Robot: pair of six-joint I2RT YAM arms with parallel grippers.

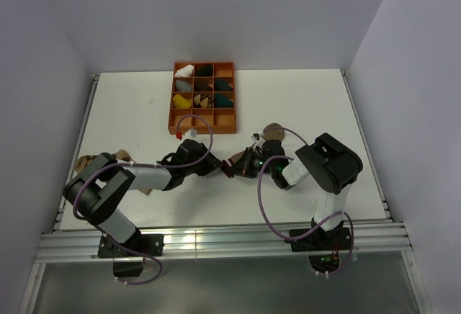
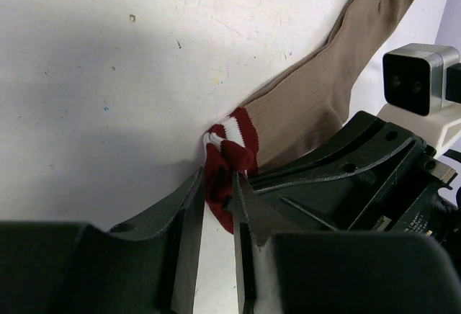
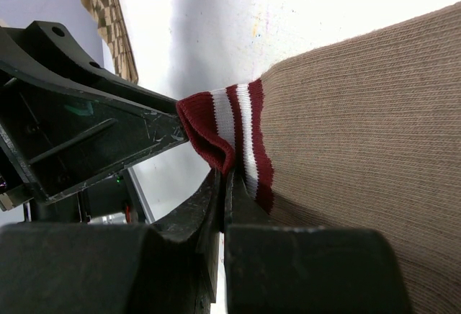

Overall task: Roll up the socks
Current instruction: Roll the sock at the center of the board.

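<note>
The plain tan sock (image 2: 317,98) lies flat on the white table, its toe away from me (image 1: 274,131). Its dark red-and-white striped cuff (image 2: 234,141) is bunched between the two grippers. My left gripper (image 2: 216,181) has its fingers pressed on a red fold of the cuff. My right gripper (image 3: 225,177) is shut on the cuff's edge (image 3: 216,130) from the other side. The two grippers (image 1: 218,166) (image 1: 239,164) meet tip to tip at the table's middle front. The argyle sock (image 1: 88,161) lies at the far left, partly hidden under the left arm; it also shows in the right wrist view (image 3: 108,11).
An orange compartment tray (image 1: 204,121) with several rolled sock bundles stands at the back centre. The right wrist camera (image 2: 421,76) sits close to the left gripper. Grey walls close in the table on three sides.
</note>
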